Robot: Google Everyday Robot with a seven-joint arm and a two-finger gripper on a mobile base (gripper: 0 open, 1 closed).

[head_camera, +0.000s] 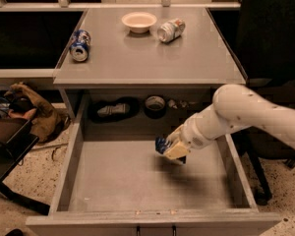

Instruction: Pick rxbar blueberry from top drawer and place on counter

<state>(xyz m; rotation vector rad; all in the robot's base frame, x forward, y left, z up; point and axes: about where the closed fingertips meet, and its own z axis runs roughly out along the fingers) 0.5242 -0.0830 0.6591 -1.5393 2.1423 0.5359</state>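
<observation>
The top drawer stands pulled out below the counter. My white arm reaches in from the right. My gripper is shut on the rxbar blueberry, a small dark blue wrapper whose end sticks out to the left of the fingers. Gripper and bar hang above the drawer floor, right of its middle, with a shadow on the floor beneath them. Most of the bar is hidden by the gripper.
On the counter lie a blue soda can at the left edge, a white bowl and a silver can on its side. The shaded back of the drawer holds a dark object and a round black item. Clutter lies on the floor, left.
</observation>
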